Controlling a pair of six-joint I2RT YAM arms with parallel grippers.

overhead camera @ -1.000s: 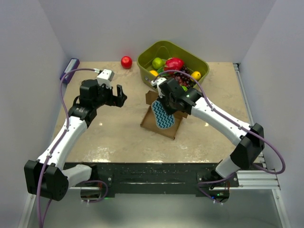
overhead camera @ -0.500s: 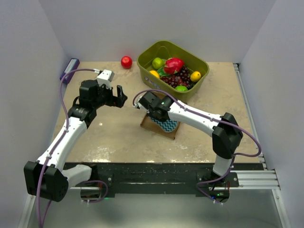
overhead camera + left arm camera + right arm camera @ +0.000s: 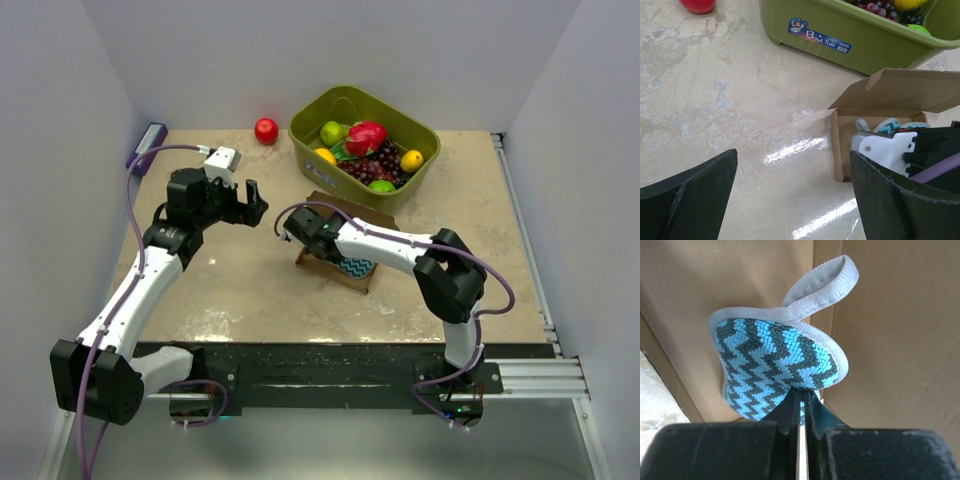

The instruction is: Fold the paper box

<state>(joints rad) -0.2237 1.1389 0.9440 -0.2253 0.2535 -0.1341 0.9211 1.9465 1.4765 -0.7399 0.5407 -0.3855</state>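
Bare bench (image 3: 220, 280) lies left of the brown paper box (image 3: 890, 95), which sits flaps raised just before the green basket (image 3: 865, 45). The right gripper (image 3: 801, 396) pinches the zigzag sponge (image 3: 775, 360) inside the box. The left gripper (image 3: 792, 192) hovers with its jaws spread wide.

- The paper box (image 3: 900, 92) lies on the counter (image 3: 230, 290) near its middle, just in front of the basket (image 3: 865, 45).
- The basket stands at the back, right of centre, with fruit (image 3: 366, 135) in it.
- A round object (image 3: 266, 130) rests on the counter just left of the basket.
- The sponge (image 3: 775, 365) sits inside the box, nipped by the right end effector (image 3: 801, 396) at the box's left end.
- The left end effector (image 3: 254, 203) hangs left of the box, apart from it.
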